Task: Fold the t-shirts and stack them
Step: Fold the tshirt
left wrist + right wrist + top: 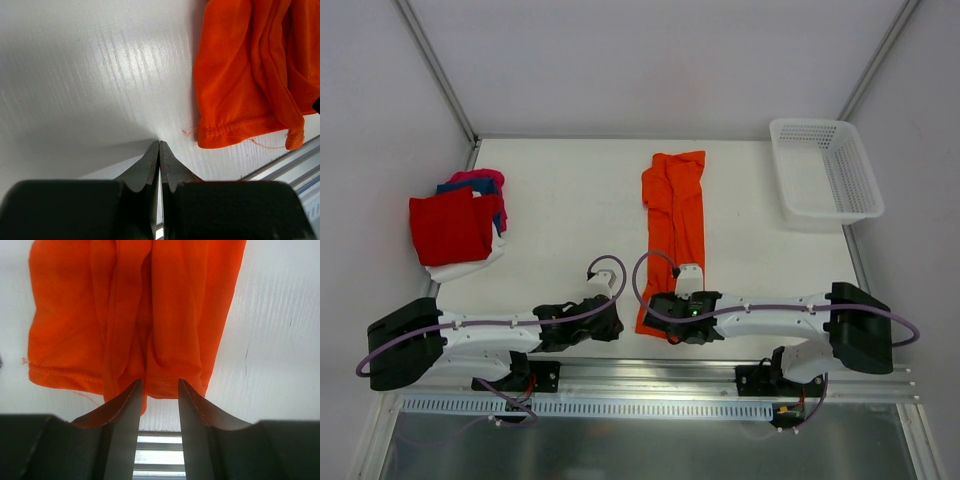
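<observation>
Folding partly done: stack [455, 225] sits far left; orange shirt [673, 230] lies mid-table as a long strip, cross-fold and stacking left. There the right gripper [159, 382] is part-open at its near hem, gripping nothing; left gripper [159, 142] closed, empty.

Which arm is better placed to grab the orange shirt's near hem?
Right. The right gripper is at the near hem of the orange t-shirt, jaws apart; the left gripper is shut, beside the shirt over the table.
</observation>
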`<state>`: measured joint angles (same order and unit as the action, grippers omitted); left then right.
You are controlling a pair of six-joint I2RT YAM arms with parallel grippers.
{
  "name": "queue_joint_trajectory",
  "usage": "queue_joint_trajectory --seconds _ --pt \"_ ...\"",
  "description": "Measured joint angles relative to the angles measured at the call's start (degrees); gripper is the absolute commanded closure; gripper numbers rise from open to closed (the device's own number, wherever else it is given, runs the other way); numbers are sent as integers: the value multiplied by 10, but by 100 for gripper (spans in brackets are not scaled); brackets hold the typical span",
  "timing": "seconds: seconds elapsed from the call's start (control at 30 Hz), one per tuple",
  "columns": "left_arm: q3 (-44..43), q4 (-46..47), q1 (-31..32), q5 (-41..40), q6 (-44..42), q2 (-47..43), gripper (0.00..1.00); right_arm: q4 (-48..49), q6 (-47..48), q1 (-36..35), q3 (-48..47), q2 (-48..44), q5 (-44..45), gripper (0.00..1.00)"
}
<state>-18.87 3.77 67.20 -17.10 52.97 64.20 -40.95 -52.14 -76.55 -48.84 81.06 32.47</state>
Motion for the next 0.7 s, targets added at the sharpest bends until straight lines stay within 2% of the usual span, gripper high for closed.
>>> queue_joint_trajectory --seconds 0.37,0.7 --pt "14 3 0 0 3 -17 100 -24 -27 -7 0 31 -7 63" --pt "15 11 0 0 5 -13 100 -85 -68 -13 21 -29 18 63"
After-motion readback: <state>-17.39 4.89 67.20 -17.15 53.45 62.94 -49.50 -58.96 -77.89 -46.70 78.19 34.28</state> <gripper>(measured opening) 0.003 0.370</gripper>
